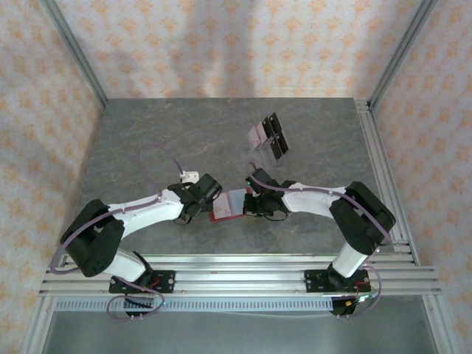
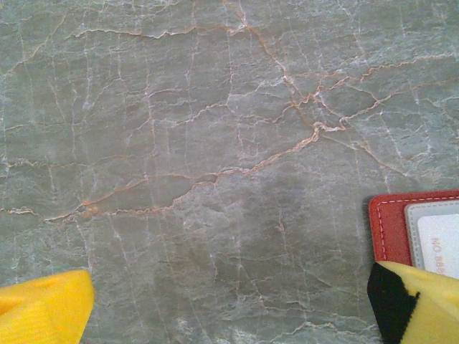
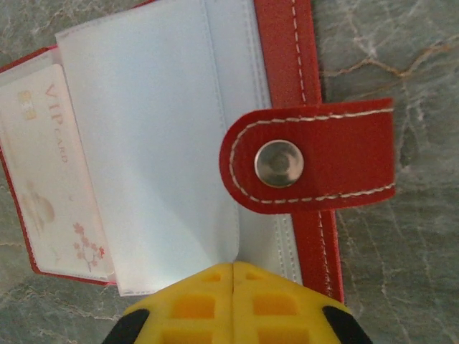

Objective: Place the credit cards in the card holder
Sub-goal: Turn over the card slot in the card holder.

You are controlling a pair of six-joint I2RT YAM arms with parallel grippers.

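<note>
The right tool is pinched tight on a clear sleeve of the open red wallet, which lies at six o'clock on the counter and holds one card. The left tool gapes wide at the wallet's nine o'clock. Loose cards lie toward one o'clock.

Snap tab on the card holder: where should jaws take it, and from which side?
Probably best by its outer end: the red snap tab overhangs the card holder's stitched edge there, over bare table. Come from that table side, jaws above and below. Its rounded snap end lies flat on the clear sleeves, offering no edge to pinch.
</note>
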